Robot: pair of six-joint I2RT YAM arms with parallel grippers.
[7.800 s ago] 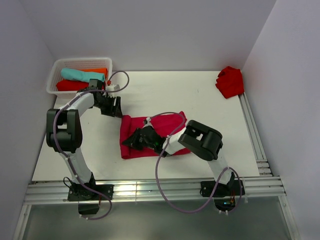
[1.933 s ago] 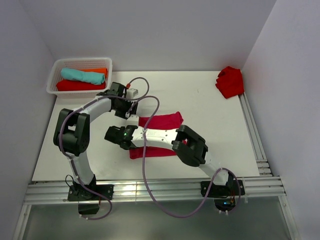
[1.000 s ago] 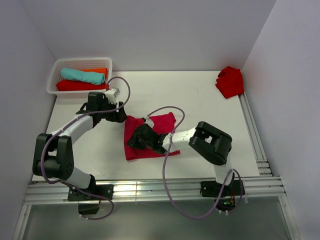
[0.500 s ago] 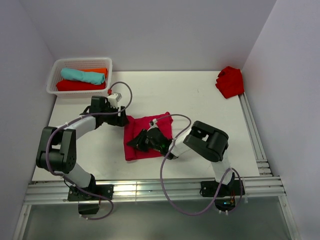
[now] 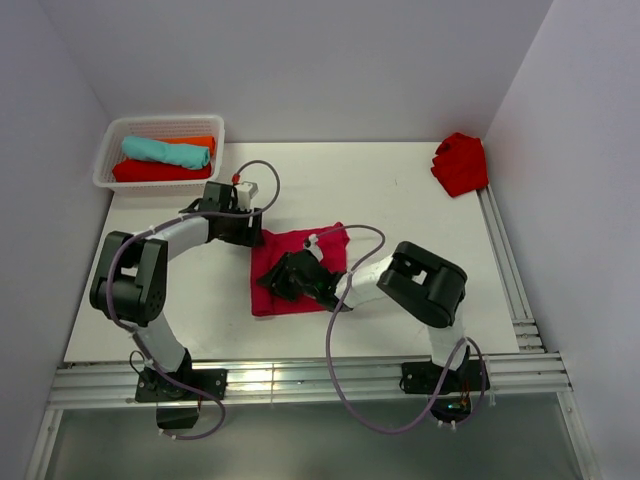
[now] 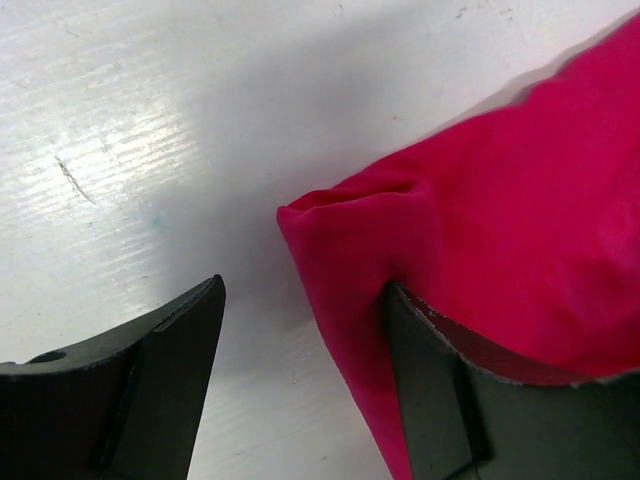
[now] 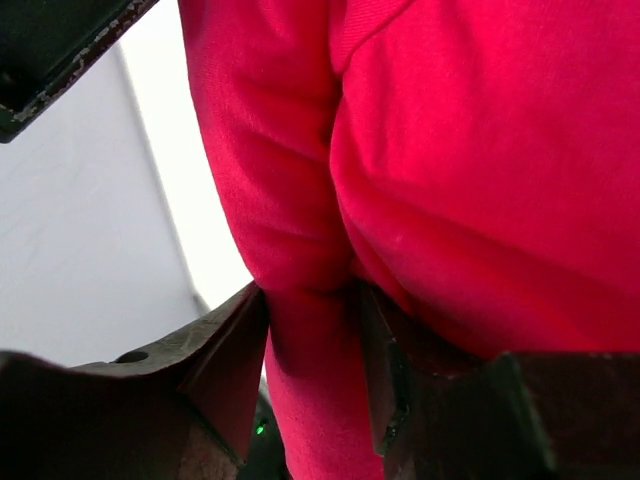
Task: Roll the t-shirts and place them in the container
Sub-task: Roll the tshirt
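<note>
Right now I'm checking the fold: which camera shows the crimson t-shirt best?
The top view: it shows the crimson t-shirt almost whole, partly under the right claw. The left wrist view gives one corner; the right wrist, a close-up fold.

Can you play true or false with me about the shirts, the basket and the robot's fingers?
1. A teal shirt lies in the basket. True.
2. The crimson shirt is in the basket too. False: it lies on the table, with both arms reaching onto it.
3. A red shirt sits bunched up at the table's far right corner. True.
4. The left fingers are squeezed shut. False: they stand wide apart, with a corner of the crimson shirt between them.
</note>
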